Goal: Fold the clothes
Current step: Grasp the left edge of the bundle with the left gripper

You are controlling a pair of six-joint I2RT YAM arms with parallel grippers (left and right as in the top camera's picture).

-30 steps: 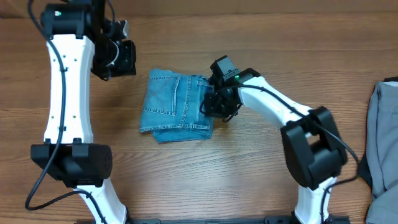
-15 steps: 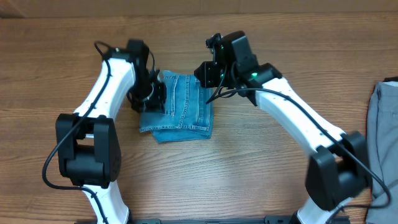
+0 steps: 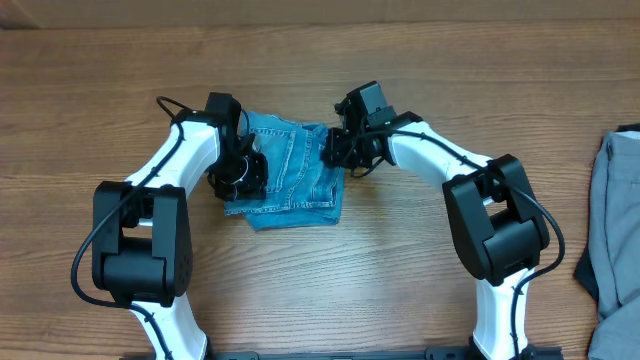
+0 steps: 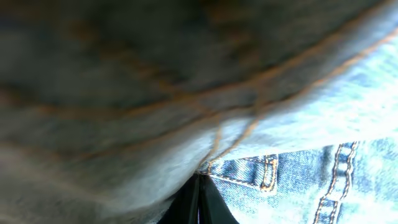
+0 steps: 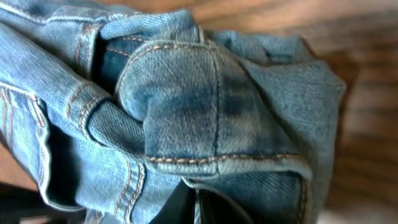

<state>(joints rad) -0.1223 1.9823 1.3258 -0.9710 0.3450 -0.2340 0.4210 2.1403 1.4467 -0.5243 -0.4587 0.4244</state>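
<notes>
Both grippers are shut against the jeans [image 3: 288, 165], folded up centre-scene: left gripper [image 3: 243, 180] at the left edge (blurry, not gripping), right gripper [image 3: 340, 155] on the right fold. Denim's looking heavy and floppy; thick seams are offering the best hold.

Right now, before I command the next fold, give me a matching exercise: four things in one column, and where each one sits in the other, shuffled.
1. left claw
2. right claw
3. jeans
4. grey garment

A. far right of the overhead view
B. centre, folded, between both arms
C. resting shut at the denim's right edge
D. resting shut at the denim's left edge

Pairs: 1-D, 2-C, 3-B, 4-A
</notes>
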